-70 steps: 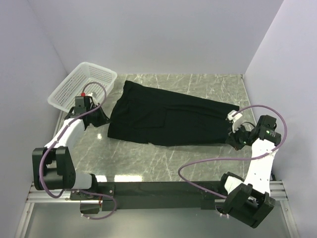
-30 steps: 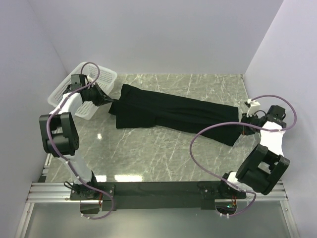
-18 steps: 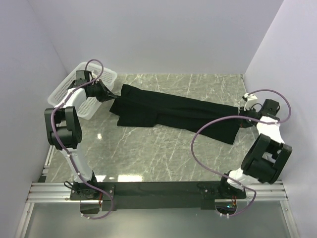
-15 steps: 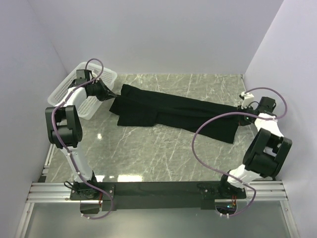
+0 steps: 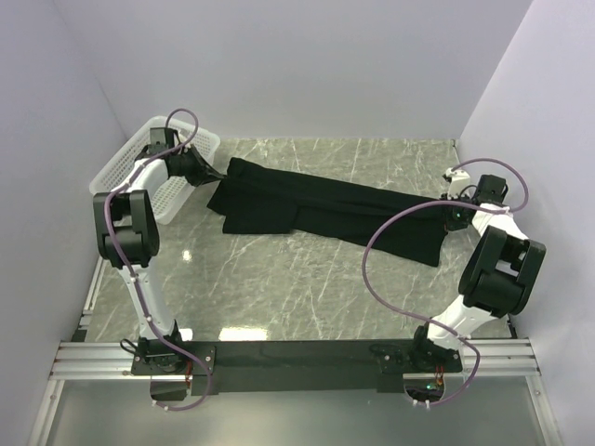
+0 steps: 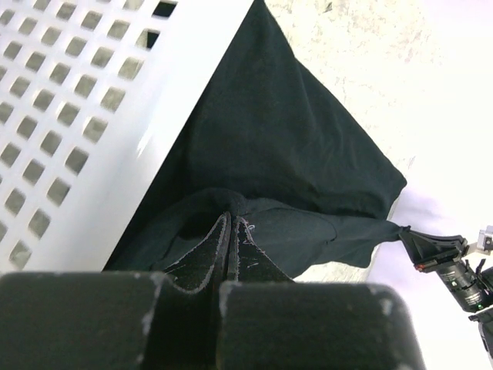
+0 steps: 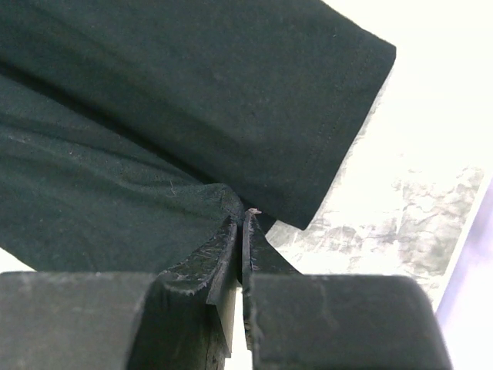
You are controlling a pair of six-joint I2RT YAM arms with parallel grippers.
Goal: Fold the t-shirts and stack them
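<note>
Left fingers [image 6: 206, 258] clamped on the black t-shirt [image 5: 316, 206] edge, white mesh basket [image 5: 119, 172] just beside them. Right fingers [image 7: 216, 250] narrow, nipping the far end; cloth stretched between both.

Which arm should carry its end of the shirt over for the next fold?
Probably the right. The right gripper pinches the t-shirt at its end over bare table, with room to swing inward. The left gripper holds its end close beside the basket.

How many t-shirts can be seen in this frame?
1. The black t-shirt is stretched across the table, from the white basket to the right edge. The basket is partly hidden.
</note>
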